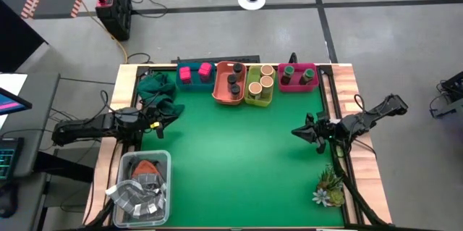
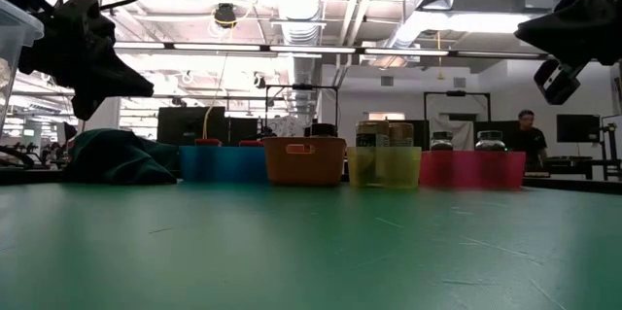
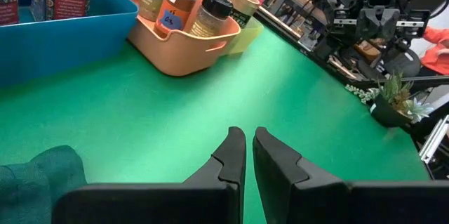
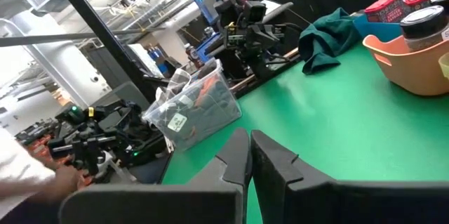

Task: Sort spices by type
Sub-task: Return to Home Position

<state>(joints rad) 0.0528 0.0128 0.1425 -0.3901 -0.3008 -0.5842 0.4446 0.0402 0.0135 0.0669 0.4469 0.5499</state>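
Note:
Four small trays stand in a row at the table's far edge. The blue tray (image 1: 195, 79) holds pink cube-like boxes (image 1: 205, 70). The orange tray (image 1: 228, 90) holds dark-lidded jars (image 3: 172, 3). The yellow-green tray (image 1: 259, 93) holds tan-topped cylinders (image 1: 260, 82). The pink tray (image 1: 298, 80) holds green-topped jars (image 1: 288, 71). My left gripper (image 1: 173, 112) hovers at the table's left side, shut and empty. My right gripper (image 1: 295, 131) hovers at the right side, shut and empty. Both hang above the mat in the low view.
A dark green cloth (image 1: 158, 90) lies bunched at the far left, beside the blue tray. A clear plastic tub (image 1: 141, 187) of grey packets sits at the near left corner. A leafy plant sprig (image 1: 329, 185) stands at the near right. The green mat's middle (image 1: 239, 158) is bare.

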